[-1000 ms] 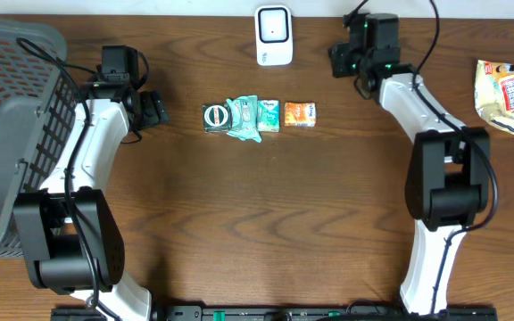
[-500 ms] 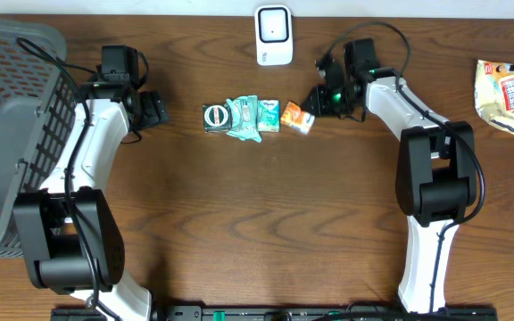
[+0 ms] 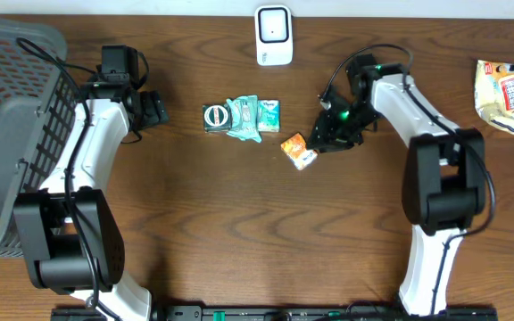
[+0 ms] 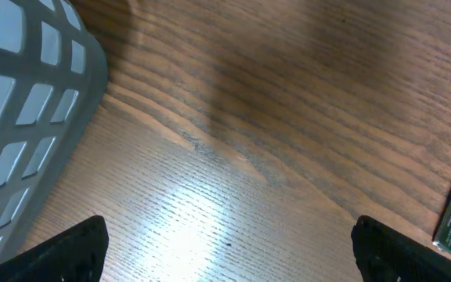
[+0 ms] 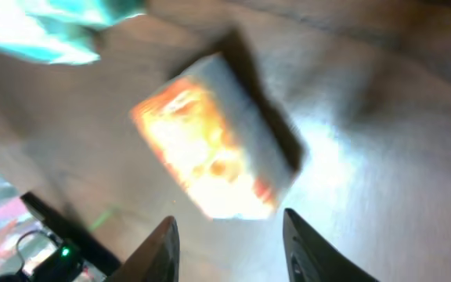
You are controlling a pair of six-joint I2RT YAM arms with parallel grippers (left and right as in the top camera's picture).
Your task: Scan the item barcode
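Task thing: orange box [image 3: 299,150], lying on the counter [image 3: 239,232], on the robot's side of the scanner [image 3: 274,36] and slightly towards the right arm; well apart from the scanner.
Box axis: slantwise, square neither to the scanner nor to the counter's edge; in the right wrist view, running diagonally across the line of the fingers.
Box from gripper: just ahead of the right gripper [image 5: 229,235], on its left-arm side, beyond the fingertips and not between them.
Right gripper: fingers part-way apart with nothing between them, so the box is released; any brush against the tips too blurred to tell.
Right arm pose: reaching in from the right, elbow bent, wrist dropped low over the counter and aimed at the box.
Left gripper [image 4: 227,243]: spread wide and empty, over bare wood far to the left of the scanner, beside the basket [image 3: 16,134].
Nearer arm: right, clearly.
Barcode: not visible in any view.
Other goods: green tin [image 3: 215,117] and teal packets [image 3: 250,118] in a row on the robot's side of the scanner, just left of the box; snack bag [image 3: 502,96] far right of the scanner.
Coming move, as a judgement: turning the wrist to match the slant, closing across the box's short width, then carrying it up towards the scanner.
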